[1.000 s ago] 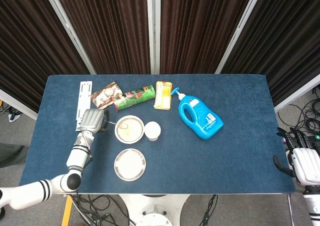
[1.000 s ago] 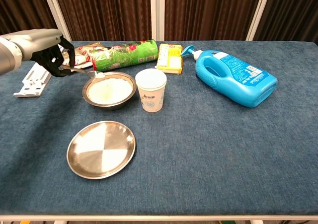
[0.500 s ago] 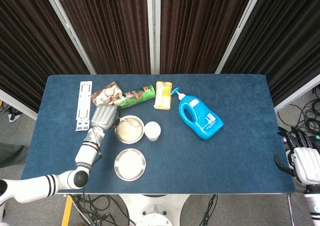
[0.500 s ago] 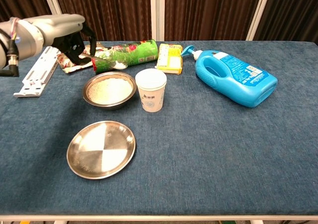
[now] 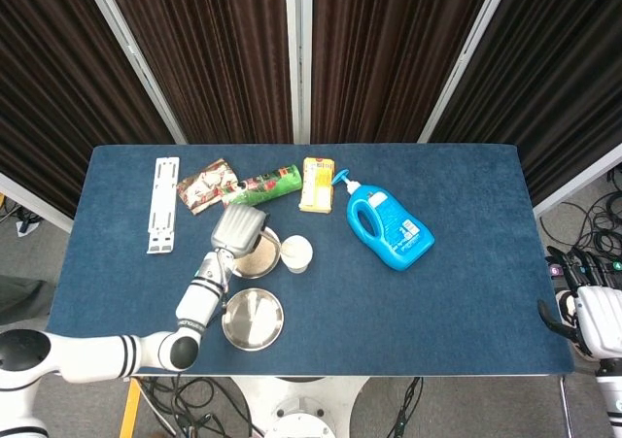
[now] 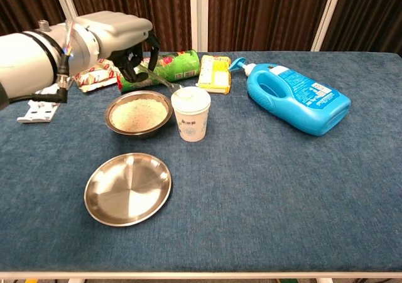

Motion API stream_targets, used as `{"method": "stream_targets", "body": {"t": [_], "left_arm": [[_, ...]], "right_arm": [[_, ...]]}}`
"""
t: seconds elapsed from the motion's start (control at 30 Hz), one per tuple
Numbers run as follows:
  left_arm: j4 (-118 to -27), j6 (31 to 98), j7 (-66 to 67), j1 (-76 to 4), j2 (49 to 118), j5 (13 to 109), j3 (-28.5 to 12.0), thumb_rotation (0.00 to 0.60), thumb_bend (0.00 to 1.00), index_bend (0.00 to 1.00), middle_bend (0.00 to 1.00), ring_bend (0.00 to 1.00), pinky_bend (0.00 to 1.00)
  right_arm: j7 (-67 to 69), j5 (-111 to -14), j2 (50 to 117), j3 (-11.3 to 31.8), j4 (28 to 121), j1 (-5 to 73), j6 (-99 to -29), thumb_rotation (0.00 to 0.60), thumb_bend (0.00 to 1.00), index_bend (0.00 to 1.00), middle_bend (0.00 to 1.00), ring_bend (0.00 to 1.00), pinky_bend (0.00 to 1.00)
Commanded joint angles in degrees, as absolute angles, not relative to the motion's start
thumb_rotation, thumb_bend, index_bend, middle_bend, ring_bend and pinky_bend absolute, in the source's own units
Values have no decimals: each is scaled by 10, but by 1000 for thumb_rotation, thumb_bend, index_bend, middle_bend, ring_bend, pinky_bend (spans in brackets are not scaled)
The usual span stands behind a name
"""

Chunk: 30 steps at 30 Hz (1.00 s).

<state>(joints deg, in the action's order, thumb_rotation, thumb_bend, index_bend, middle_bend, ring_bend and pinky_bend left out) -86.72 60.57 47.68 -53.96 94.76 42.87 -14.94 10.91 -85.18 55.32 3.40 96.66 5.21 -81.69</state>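
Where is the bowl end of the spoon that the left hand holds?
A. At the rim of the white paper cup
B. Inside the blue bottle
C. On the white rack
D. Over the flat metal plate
A: in the chest view the left hand holds the spoon, and its tip sits at the rim of the white paper cup.

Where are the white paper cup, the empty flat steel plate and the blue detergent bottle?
white paper cup (image 6: pixel 191 121): chest view, on its printed side wall.
empty flat steel plate (image 6: pixel 128 188): chest view, on its bare centre.
blue detergent bottle (image 5: pixel 391 228): head view, on its body.

Left hand (image 5: pixel 238 227) over bowl (image 5: pixel 260 259), beside paper cup (image 5: pixel 296 252); right hand (image 5: pixel 593 314) off table edge.
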Motion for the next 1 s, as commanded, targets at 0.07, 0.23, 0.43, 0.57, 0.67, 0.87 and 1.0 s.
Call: {"method": "stream_targets", "body": {"t": [0.07,0.23,0.43,0.57,0.67,0.87,1.0], "left_arm": [[-861,620,509,-555,960,435,-135,600,474,602,957,948,1000],[-853,649,539,-567,969,455,-128,600,474,602,957,948,1000],[-843,686,593,-575,975,493,-103,600,474,602,957,948,1000],[-817,716,632,-577,992,549,-72,600,474,602,957,948,1000],[-791,734,655,-578,1008,582,-59,600,474,602,957,948,1000],[-765,749,688,-573,1023,629,-39,600,475,603,957,948,1000],[-750,751,711,-568,1029,647,-32,600,474,603,957,948,1000]], "right_arm": [[111,-851,554,34,965,51,-818,600,296,82,209,0,0],[113,-852,555,33,964,50,-818,600,296,82,209,0,0],[114,-853,556,33,963,49,-819,600,296,82,209,0,0],[115,-852,556,33,961,48,-820,600,296,82,209,0,0],[116,-853,556,32,961,47,-821,600,296,82,209,0,0],[117,-852,555,33,961,47,-820,600,296,82,210,0,0],[119,-853,556,32,959,46,-821,600,296,82,210,0,0]]}}
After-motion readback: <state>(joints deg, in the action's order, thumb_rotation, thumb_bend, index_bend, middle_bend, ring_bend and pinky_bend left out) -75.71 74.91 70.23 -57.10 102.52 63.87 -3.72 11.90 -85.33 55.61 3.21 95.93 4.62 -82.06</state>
